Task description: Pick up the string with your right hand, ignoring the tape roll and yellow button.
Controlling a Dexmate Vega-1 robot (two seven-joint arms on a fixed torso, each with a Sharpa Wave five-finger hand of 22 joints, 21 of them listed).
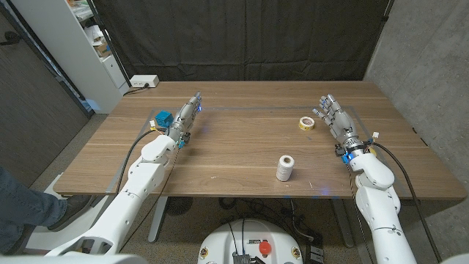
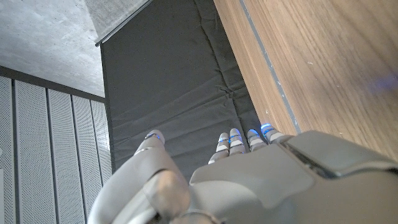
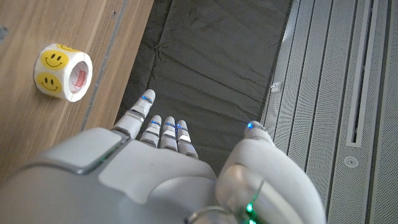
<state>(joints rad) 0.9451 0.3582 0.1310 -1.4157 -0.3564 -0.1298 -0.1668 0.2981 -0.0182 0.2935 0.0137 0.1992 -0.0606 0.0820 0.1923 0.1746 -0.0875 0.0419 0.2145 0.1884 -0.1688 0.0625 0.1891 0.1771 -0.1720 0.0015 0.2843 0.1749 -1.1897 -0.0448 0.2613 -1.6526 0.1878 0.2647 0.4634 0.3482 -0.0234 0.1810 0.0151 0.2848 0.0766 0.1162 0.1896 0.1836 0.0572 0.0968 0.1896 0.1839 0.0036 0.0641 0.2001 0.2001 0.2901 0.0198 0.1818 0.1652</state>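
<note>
White string (image 1: 285, 168) upright, mid-table; right hand (image 1: 333, 116) empty, fingers spread, near tape (image 1: 306, 122). Reach inward past tape, grasp spool sides.

Matt wooden table (image 1: 242, 143), black cloth backdrop (image 1: 242, 37)

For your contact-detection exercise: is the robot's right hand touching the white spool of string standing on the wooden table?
Apart. The head view shows the right hand far from the white spool of string, with bare wooden table between them.
</note>
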